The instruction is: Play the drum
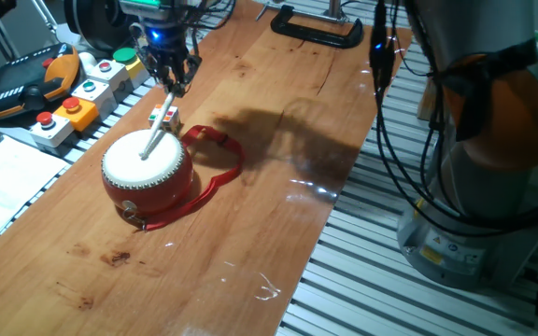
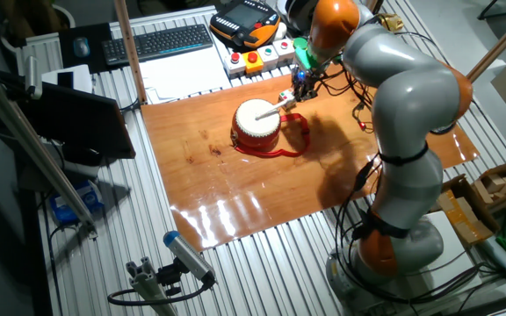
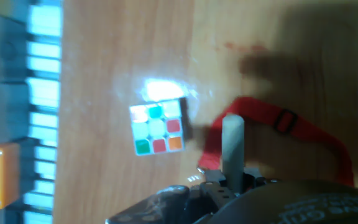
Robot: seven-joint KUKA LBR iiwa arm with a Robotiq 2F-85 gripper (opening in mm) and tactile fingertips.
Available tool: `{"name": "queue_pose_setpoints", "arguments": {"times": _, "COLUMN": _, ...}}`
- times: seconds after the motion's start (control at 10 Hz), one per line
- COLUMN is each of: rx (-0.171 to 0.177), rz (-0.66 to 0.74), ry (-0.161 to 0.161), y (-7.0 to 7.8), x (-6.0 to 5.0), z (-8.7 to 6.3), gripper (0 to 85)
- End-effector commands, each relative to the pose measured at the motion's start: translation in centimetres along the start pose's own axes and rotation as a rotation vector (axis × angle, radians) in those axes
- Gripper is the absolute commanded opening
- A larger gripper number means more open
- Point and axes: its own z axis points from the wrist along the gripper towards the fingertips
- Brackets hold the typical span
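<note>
On the wooden tabletop (image 1: 278, 140) in one fixed view, you see the drum (image 1: 148, 172) sitting toward the left side, upright, its cream skin facing up and its red barrel body below a studded rim. A red strap (image 1: 220, 164) loops out from it across the wood to the right. Your gripper (image 1: 173, 84) hangs above and behind the drum, its fingers closed around a pale drumstick (image 1: 157, 132). The stick slants down and its lower tip meets the drum skin near the centre. A small multicoloured cube (image 1: 165, 117) rests on the table just behind the drum, beside the stick. A box of coloured buttons (image 1: 84, 97) and an orange-and-black handheld pendant (image 1: 24, 82) lie off the left edge of the wood, and a black clamp (image 1: 317, 29) lies at the far end.

In the other fixed view, the drum (image 2: 256, 125) sits near the far edge of the wooden board, with the grey and orange arm (image 2: 402, 96) reaching over from the right. The gripper (image 2: 303, 81) holds the drumstick (image 2: 273, 109) slanted onto the skin.

In the hand view, the picture is blurred. The drumstick (image 3: 232, 149) points away from the camera, clamped at its base. The cube (image 3: 157, 127) lies to its left, and the red strap (image 3: 278, 124) curves past on the right. The drum itself is not visible here.
</note>
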Motion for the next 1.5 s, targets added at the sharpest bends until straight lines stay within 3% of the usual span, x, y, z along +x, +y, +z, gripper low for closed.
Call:
{"name": "queue_pose_setpoints", "arguments": {"times": 0.0, "rx": 0.016, "rz": 0.000, "ry": -0.027, "y": 0.08, "x": -0.01, "z": 0.15, "gripper": 0.7}}
{"name": "queue_pose_setpoints", "arguments": {"times": 0.1, "rx": 0.043, "rz": 0.014, "ry": 0.025, "y": 0.06, "x": 0.07, "z": 0.44, "gripper": 0.7}}
{"name": "queue_pose_setpoints", "arguments": {"times": 0.2, "rx": 0.107, "rz": 0.004, "ry": 0.093, "y": 0.00, "x": 0.24, "z": 0.53, "gripper": 0.7}}
{"name": "queue_pose_setpoints", "arguments": {"times": 0.3, "rx": 0.146, "rz": -0.001, "ry": 0.139, "y": -0.02, "x": 0.34, "z": 0.45, "gripper": 0.7}}
{"name": "queue_pose_setpoints", "arguments": {"times": 0.4, "rx": 0.162, "rz": -0.007, "ry": 0.159, "y": -0.07, "x": 0.44, "z": 0.37, "gripper": 0.7}}
{"name": "queue_pose_setpoints", "arguments": {"times": 0.6, "rx": 0.166, "rz": -0.039, "ry": 0.167, "y": -0.27, "x": 0.49, "z": 0.13, "gripper": 0.7}}
{"name": "queue_pose_setpoints", "arguments": {"times": 0.7, "rx": 0.158, "rz": -0.037, "ry": 0.160, "y": -0.29, "x": 0.55, "z": 0.10, "gripper": 0.7}}
{"name": "queue_pose_setpoints", "arguments": {"times": 0.8, "rx": 0.129, "rz": -0.015, "ry": 0.140, "y": -0.29, "x": 0.57, "z": 0.08, "gripper": 0.7}}
{"name": "queue_pose_setpoints", "arguments": {"times": 1.0, "rx": 0.045, "rz": 0.019, "ry": 0.035, "y": -0.19, "x": 0.26, "z": 0.06, "gripper": 0.7}}
{"name": "queue_pose_setpoints", "arguments": {"times": 1.1, "rx": 0.014, "rz": 0.038, "ry": 0.002, "y": -0.12, "x": 0.06, "z": 0.03, "gripper": 0.7}}
{"name": "queue_pose_setpoints", "arguments": {"times": 1.2, "rx": -0.042, "rz": 0.068, "ry": -0.024, "y": -0.14, "x": 0.02, "z": 0.02, "gripper": 0.7}}
{"name": "queue_pose_setpoints", "arguments": {"times": 1.3, "rx": -0.060, "rz": 0.052, "ry": -0.059, "y": -0.18, "x": 0.00, "z": -0.12, "gripper": 0.7}}
{"name": "queue_pose_setpoints", "arguments": {"times": 1.4, "rx": -0.028, "rz": 0.037, "ry": -0.037, "y": -0.09, "x": 0.01, "z": -0.09, "gripper": 0.7}}
